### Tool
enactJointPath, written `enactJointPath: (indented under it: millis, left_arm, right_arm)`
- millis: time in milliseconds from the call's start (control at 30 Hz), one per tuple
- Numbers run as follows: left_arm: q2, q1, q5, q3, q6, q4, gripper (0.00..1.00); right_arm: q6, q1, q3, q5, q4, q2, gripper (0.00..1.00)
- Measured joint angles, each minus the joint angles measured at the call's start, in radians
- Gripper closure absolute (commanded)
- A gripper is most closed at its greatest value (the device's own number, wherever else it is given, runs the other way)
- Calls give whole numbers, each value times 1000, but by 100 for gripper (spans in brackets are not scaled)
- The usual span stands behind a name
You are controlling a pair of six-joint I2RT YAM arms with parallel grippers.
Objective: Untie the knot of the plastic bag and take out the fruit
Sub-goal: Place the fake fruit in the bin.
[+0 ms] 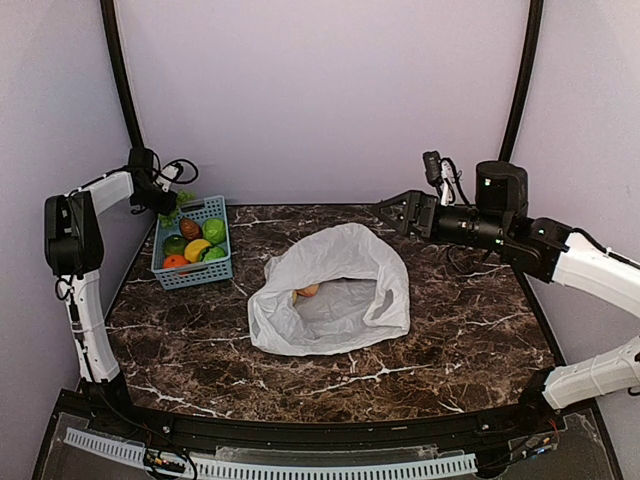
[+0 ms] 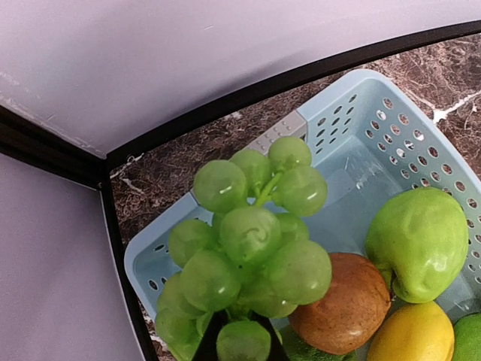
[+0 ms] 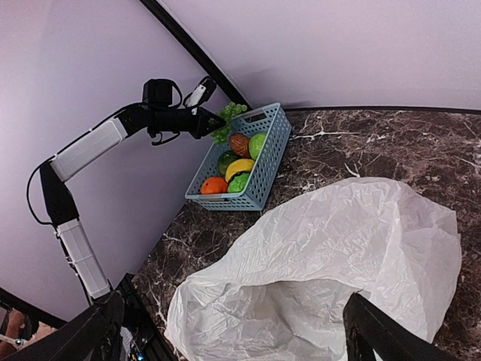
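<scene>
With the left gripper (image 3: 213, 125), pinches a grape bunch (image 2: 248, 248) between closed fingers, in the air over the 11 o'clock corner of the blue basket (image 1: 195, 275). With the right gripper (image 1: 388, 213), holds nothing. Spreads its jaws wide, in the air at 1 o'clock from the plastic bag (image 1: 345, 260) and apart from it.

Finds the plastic bag slumped at mid-table, mouth gaping toward 7 o'clock. Places the basket at 10 o'clock from it, near but not touching.

Counts two arms, two grippers, one bag, one basket and one grape bunch. In the basket, counts six loose pieces from the top view: one brown fruit (image 1: 189, 228), one yellow fruit (image 1: 197, 250), one orange fruit (image 1: 174, 262) and three green fruits (image 1: 214, 230). Inside the bag mouth, counts one tan-orange fruit (image 1: 309, 291). Cannot tell whether the yellowish sliver at its 8 o'clock is a second.

Gets that bagged fruit from the top view alone. From the left wrist view, gets the dark fingertips (image 2: 213, 338) closing on the bunch at 6 o'clock, with the basket and several of its fruits beneath. From the right wrist view, gets the bag's crinkled far side, plus the whole left arm reaching over the basket at 11 o'clock.
</scene>
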Motion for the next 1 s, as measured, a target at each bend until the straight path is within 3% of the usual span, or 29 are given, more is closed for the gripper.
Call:
enactJointPath:
  millis: [100, 333, 1000]
  left_arm:
    - [23, 0, -18, 23, 3, -6, 92]
    - [47, 0, -32, 27, 4, -21, 63]
    - [36, 0, -23, 105, -80, -84, 32]
  right_arm:
    - [3, -6, 0, -4, 0, 3, 1]
    - [4, -17, 0, -12, 0, 16, 1]
    - [-13, -38, 6, -30, -17, 19, 1]
